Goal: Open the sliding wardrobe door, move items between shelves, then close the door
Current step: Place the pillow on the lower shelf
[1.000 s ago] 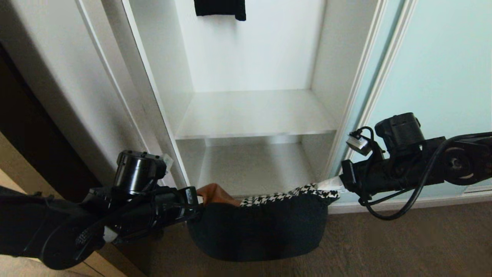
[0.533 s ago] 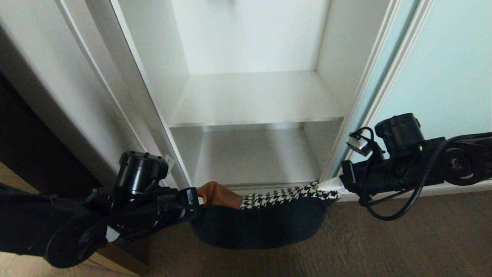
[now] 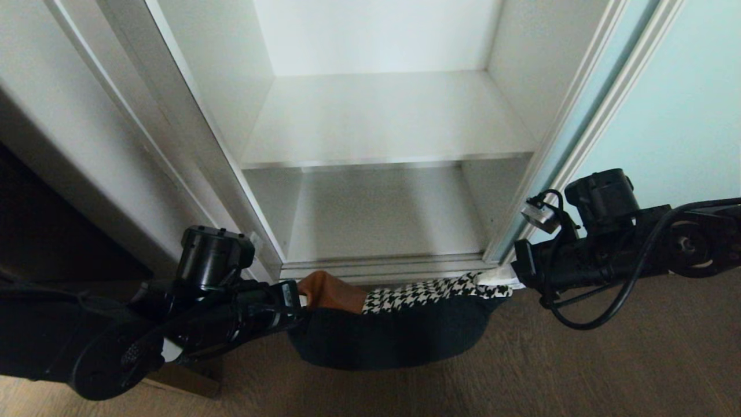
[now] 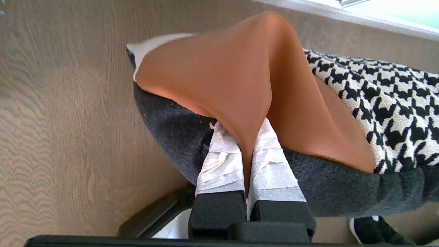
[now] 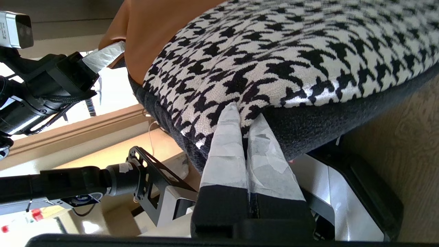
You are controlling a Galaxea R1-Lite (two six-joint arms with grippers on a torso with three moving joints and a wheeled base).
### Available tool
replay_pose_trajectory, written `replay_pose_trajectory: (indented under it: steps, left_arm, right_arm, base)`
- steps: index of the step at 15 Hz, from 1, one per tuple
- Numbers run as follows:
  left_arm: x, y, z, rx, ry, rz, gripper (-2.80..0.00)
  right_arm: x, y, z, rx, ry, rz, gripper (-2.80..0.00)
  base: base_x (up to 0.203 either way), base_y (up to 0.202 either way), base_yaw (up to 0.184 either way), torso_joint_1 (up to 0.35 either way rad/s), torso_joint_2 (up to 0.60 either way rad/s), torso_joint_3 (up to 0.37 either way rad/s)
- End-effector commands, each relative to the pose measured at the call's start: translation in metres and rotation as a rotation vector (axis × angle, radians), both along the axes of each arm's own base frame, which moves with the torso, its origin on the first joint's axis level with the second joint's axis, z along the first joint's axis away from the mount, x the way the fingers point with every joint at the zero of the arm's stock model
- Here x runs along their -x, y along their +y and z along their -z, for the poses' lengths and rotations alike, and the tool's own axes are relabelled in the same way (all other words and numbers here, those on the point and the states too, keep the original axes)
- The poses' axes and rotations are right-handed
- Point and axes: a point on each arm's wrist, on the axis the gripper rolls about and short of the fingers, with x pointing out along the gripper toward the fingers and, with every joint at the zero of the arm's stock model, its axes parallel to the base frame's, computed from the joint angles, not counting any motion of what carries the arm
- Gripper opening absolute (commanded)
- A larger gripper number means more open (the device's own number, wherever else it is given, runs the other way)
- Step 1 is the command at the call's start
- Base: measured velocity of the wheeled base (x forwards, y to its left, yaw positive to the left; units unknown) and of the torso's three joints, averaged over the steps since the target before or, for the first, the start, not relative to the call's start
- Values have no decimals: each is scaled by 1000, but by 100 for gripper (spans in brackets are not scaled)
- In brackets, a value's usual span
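Below the open wardrobe compartment, at about six o'clock in the head view, the cushion [image 3: 399,330] is seen slung between the two arms, hanging in front of the bottom track and above the wooden floor [image 3: 608,370]. Its tan-orange corner is pinched at nine o'clock by the left gripper [image 3: 298,298], and its houndstooth corner at three o'clock by the right gripper [image 3: 503,278]. The sliding wardrobe door [image 3: 689,116] stands pushed aside at two o'clock, so the upper shelf [image 3: 388,116] and the lower shelf [image 3: 385,214] are laid bare. Compared with a second ago, the whole scene has slid upward in this view and more floor is shown, while the arms and cushion keep the same place in the picture; this is read as the camera tipping down, not as any move of the shelves. From this it is judged that the cushion is being carried down towards the lower shelf, and that placing it and closing the door are not yet done. Seen from the left wrist, the taped fingers [image 4: 223,161] are closed tight on a fold of the tan patch, with almost no gap between them. Seen from the right wrist, the taped fingers [image 5: 233,151] are likewise clamped together on the cushion's edge where houndstooth meets black backing.
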Motion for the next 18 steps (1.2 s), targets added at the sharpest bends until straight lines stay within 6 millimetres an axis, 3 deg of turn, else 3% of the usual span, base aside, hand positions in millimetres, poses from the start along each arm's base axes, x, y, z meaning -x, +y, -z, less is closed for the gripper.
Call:
replay_pose_trajectory:
  steps: [1, 10, 18]
  left_arm:
    - [0, 0, 0, 3, 0, 0, -280]
    - [-2, -1, 2, -1, -1, -2, -280]
    - [2, 1, -11, -8, -58, 1, -280]
  right_arm:
    - [0, 0, 0, -3, 4, -2, -280]
    - [1, 1, -2, -5, -2, -4, -280]
    - [8, -1, -16, -20, -38, 0, -280]
  base:
    - [0, 0, 0, 3, 3, -188]
    - [0, 0, 0, 1, 3, -191]
    - [0, 0, 0, 0, 1, -16]
